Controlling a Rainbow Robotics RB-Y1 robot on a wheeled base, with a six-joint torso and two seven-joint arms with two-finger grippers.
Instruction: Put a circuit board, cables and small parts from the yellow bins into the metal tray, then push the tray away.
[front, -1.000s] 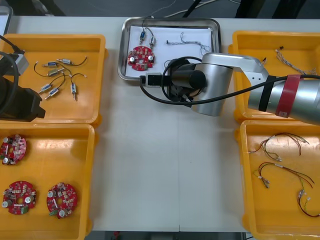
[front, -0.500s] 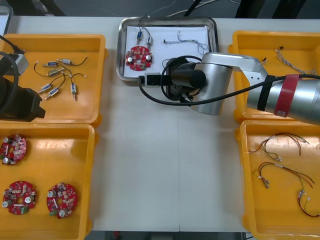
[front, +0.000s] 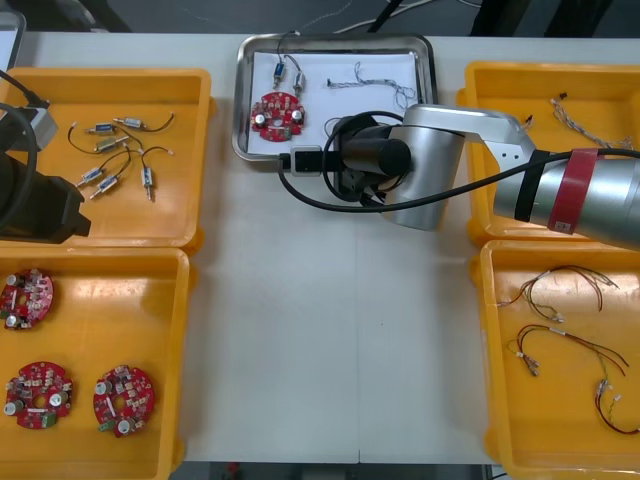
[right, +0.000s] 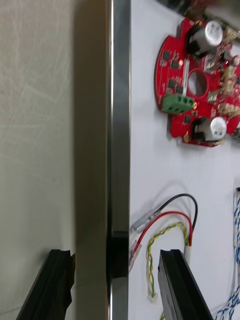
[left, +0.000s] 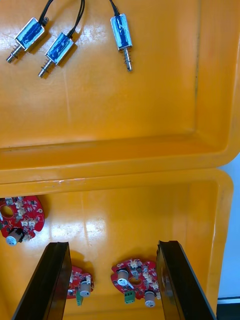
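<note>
Reading this as the push step: seeing a round red circuit board, small metal parts, a blue and white cable and a red and yellow cable already lying inside the metal tray. Working with the right claw, spread wide, gripping nothing, straddling the tray's near rim: one finger outside over the worktop, the other inside, just beside the red and yellow cable. Parking the left claw, also wide and empty, over the yellow bins left of the tray.

Suggesting: pressing on the rim near its middle to avoid yawing the tray, keeping the inner finger off the cable, going slow.

Checking room: hardly any worktop showing beyond the tray's far rim, so probably keeping the shove short. Minding the far right bin, sitting near the tray's right rim.
</note>
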